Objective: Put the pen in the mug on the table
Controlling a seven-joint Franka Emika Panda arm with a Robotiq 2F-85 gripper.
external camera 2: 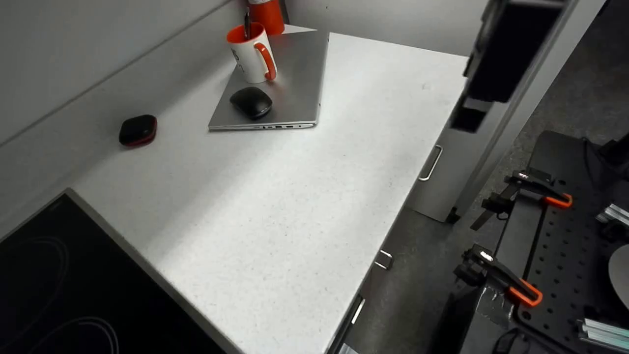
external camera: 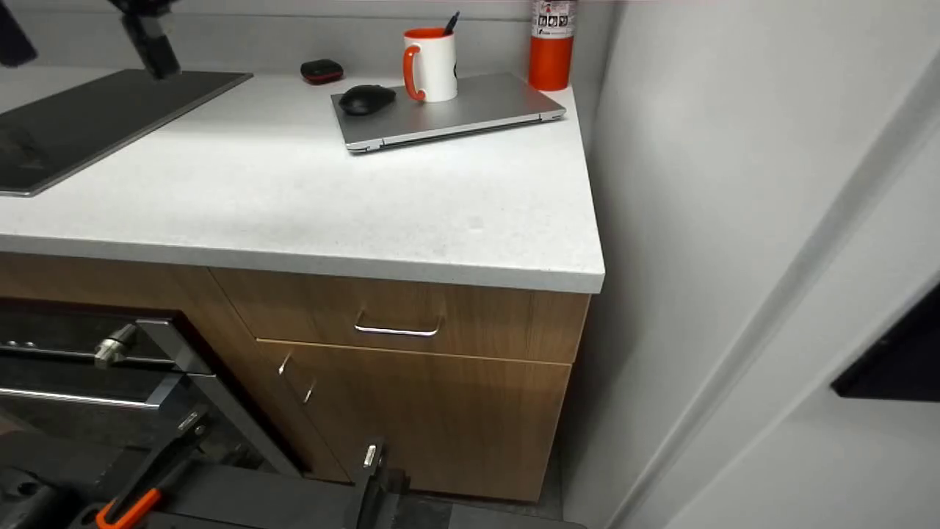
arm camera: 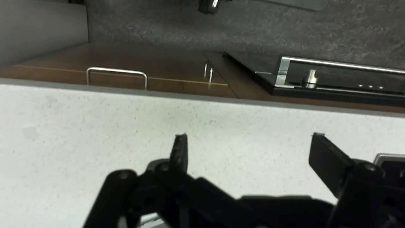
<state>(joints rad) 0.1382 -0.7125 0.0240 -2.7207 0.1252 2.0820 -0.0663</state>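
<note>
In both ext views, but not wrist, we see pen (external camera: 452, 23) in mug (external camera: 440, 67), atop laptop (external camera: 492, 101) nr table's (external camera: 367, 198) back corner; wrist view shows us gripper (arm camera: 249, 135) spread wide, nothing btwn fingers (arm camera: 179, 150), table's front edge past them

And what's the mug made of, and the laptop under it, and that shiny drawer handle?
Mug: probably glazed ceramic; its white and orange coat looks smooth.
Laptop: perhaps satin aluminium, from its soft grey sheen, though painted plastic could match.
Drawer handle: likely polished metal, from its bright glint.
</note>
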